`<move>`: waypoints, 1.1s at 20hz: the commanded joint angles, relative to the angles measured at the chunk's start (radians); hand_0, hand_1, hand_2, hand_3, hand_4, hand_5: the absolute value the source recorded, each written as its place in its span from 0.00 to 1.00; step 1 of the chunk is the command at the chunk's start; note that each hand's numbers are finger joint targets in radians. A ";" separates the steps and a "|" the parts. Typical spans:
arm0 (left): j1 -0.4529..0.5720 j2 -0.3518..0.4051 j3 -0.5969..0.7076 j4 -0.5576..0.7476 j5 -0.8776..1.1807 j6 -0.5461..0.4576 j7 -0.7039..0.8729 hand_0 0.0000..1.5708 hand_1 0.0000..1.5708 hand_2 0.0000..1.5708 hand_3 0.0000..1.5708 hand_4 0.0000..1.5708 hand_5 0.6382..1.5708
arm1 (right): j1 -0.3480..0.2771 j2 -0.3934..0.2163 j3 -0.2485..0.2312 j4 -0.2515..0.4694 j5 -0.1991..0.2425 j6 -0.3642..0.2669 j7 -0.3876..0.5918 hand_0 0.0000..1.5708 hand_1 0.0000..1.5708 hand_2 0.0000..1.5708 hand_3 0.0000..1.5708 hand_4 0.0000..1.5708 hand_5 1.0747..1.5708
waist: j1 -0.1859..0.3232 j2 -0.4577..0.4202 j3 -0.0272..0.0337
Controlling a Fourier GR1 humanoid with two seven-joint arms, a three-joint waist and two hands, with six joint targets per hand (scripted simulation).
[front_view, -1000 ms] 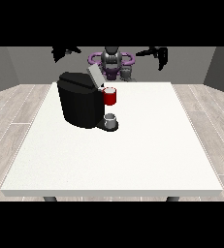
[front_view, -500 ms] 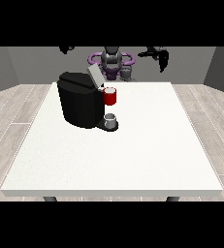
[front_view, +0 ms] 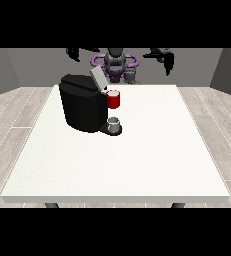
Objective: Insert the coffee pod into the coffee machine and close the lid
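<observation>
The hand at the view's right hangs in the air beyond the table's far edge, above the far right corner; it holds nothing that I can make out, and I cannot tell how its fingers lie. The hand at the view's left is likewise raised beyond the far edge, above the coffee machine, and of its fingers too I cannot tell.

Moving outward, the grey thing beyond the table's far edge is part of my own body. The machine sits toward the far left corner, its lid tilted up and open. A red thing at the machine shows at its front, with a grey cup on the tray below.

By my reading, only the lid is left to do: pod already inserted, lid not closed.
</observation>
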 commanded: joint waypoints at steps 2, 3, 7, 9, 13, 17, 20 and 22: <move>0.045 -0.010 -0.063 -0.136 0.068 0.029 0.066 0.00 0.00 0.00 0.00 0.00 1.00 | -0.082 -0.001 -0.038 0.085 -0.014 0.014 -0.015 0.00 0.00 0.00 0.00 0.00 1.00 | 0.028 0.052 0.0002; 0.052 -0.009 -0.050 -0.133 0.035 0.008 0.045 0.00 0.00 0.00 0.00 0.00 1.00 | -0.101 0.036 -0.009 0.077 0.009 -0.024 0.000 0.00 0.00 0.00 0.00 0.00 1.00 | 0.037 0.069 0.0001; 0.065 -0.010 -0.070 -0.175 0.011 0.064 -0.011 0.00 0.00 0.00 0.00 0.00 1.00 | -0.130 0.004 -0.053 0.145 -0.018 0.023 -0.046 0.00 0.00 0.00 0.00 0.00 1.00 | 0.005 0.157 0.0001; 0.090 0.022 -0.073 -0.241 0.060 0.022 0.079 0.00 0.00 0.00 0.00 0.00 1.00 | -0.173 0.009 -0.066 0.184 -0.027 0.029 -0.055 0.00 0.00 0.00 0.00 0.00 1.00 | 0.009 0.143 0.0001; 0.112 0.074 -0.051 -0.255 0.076 0.016 0.068 0.00 0.00 0.00 0.00 0.00 1.00 | -0.218 0.037 -0.038 0.200 0.000 -0.002 -0.006 0.00 0.00 0.00 0.00 0.00 1.00 | -0.009 0.149 -0.0001; 0.116 0.052 -0.060 -0.270 0.082 0.069 0.043 0.00 0.00 0.00 0.00 0.00 1.00 | -0.195 0.057 0.002 0.229 0.039 0.014 -0.054 0.00 0.00 0.00 0.00 0.00 1.00 | -0.043 0.168 -0.0001; 0.124 0.069 -0.053 -0.263 0.099 0.052 0.013 0.00 0.00 0.00 0.00 0.00 1.00 | -0.284 0.043 -0.008 0.247 0.056 -0.003 -0.029 0.00 0.00 0.00 0.00 0.00 1.00 | -0.022 0.197 -0.0002; 0.108 0.076 -0.061 -0.308 0.130 0.046 0.087 0.00 0.00 0.00 0.00 0.00 1.00 | -0.272 0.054 -0.024 0.292 0.056 -0.003 -0.108 0.00 0.00 0.00 0.00 0.00 1.00 | -0.013 0.203 0.0000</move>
